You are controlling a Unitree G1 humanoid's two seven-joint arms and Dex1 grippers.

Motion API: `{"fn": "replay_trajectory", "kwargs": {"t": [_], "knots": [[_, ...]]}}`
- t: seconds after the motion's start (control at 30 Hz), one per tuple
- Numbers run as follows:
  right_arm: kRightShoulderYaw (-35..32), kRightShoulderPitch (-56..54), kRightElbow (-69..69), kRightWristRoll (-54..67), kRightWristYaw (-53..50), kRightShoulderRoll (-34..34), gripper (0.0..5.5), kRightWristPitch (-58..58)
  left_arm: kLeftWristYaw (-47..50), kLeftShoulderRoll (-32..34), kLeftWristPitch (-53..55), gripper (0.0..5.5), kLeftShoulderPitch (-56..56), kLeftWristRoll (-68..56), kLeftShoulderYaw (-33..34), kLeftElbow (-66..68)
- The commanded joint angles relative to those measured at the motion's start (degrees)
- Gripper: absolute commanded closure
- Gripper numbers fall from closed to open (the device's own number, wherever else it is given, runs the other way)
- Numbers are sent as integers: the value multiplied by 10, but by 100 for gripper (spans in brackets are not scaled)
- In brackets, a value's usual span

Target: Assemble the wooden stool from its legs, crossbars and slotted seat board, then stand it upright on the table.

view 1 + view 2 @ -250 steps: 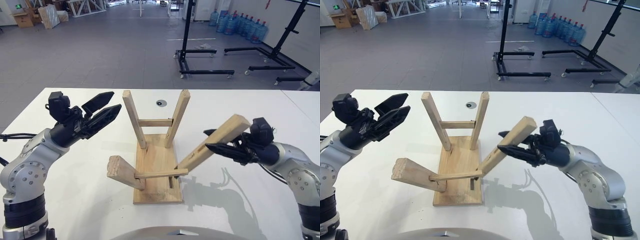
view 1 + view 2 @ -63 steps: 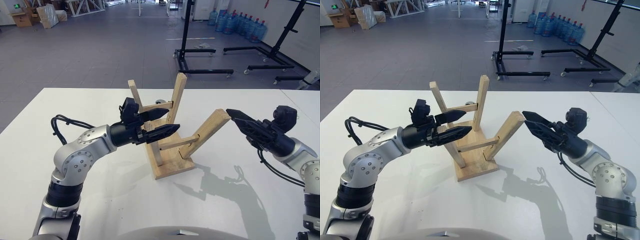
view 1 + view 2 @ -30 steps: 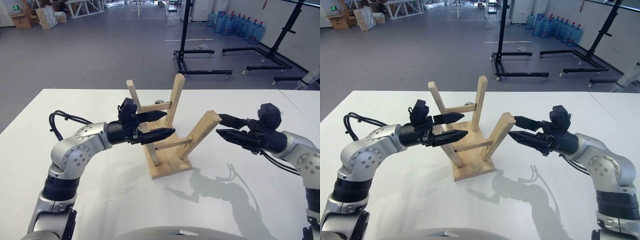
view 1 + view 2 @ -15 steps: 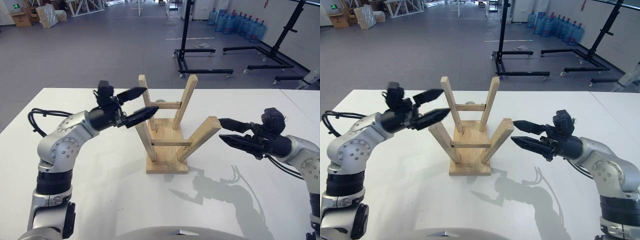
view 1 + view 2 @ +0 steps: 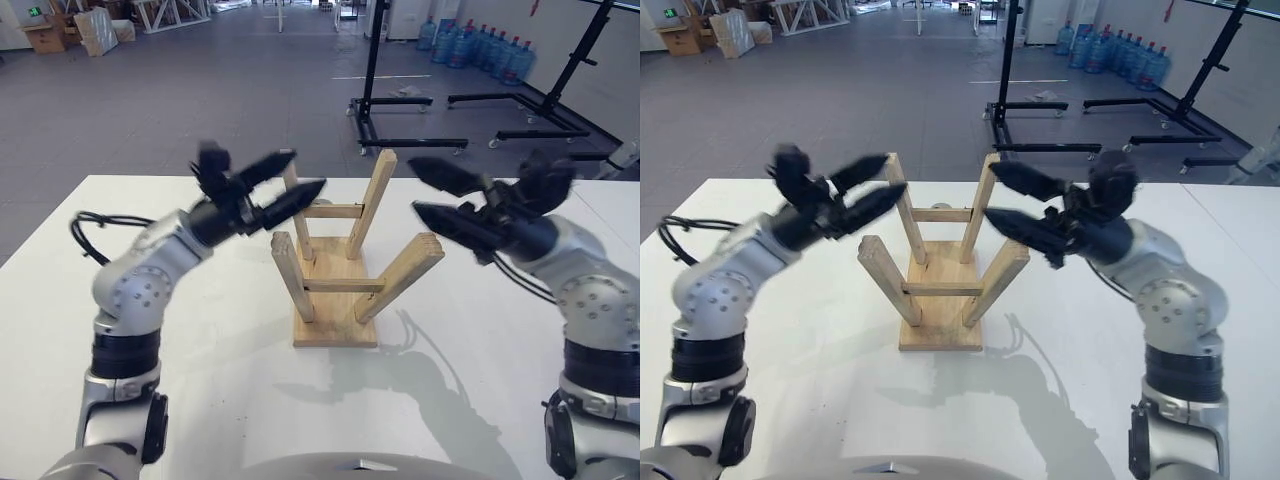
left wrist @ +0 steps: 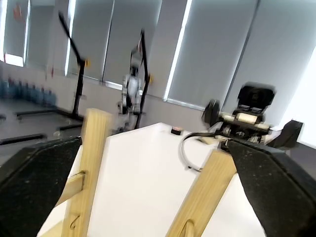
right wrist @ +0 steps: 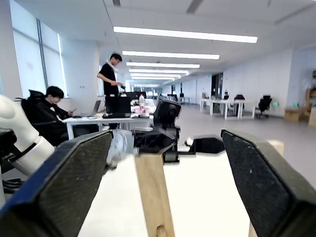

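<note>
You are looking at the wooden stool [image 5: 335, 322], assembled but sitting inverted on the desk [image 5: 200, 400]. The left tool [image 5: 300, 172] at its 10 o'clock and the right tool [image 5: 415, 185] at 2 o'clock are hovering released; uprighting is remaining.

Left end effector [image 5: 305, 170], right end effector [image 5: 413, 184] held high, jaws spread, seemingly empty.

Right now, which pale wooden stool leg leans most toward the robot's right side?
The near right pale wooden leg: it slants steeply outward; the other three stand nearer upright.
</note>
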Motion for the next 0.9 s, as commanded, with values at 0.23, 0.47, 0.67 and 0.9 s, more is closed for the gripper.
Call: {"fn": "replay_trajectory", "kwargs": {"t": [0.23, 0.47, 0.67, 0.9], "knots": [[21, 18, 22, -22, -14, 22, 146, -14, 1, 12, -14, 11, 21, 53, -34, 43], [-104, -73, 76, 27, -138, 46, 146, -64, 70, 12, -65, 11, -32, 64, 46, -2], [-67, -37, 164, -157, -157, 31, 146, -168, 56, 56, -3, 11, 94, -35, 94, -150], [-39, 14, 165, -206, -127, 46, 146, -208, 212, -32, 22, 11, 141, -5, 46, -138]]}}
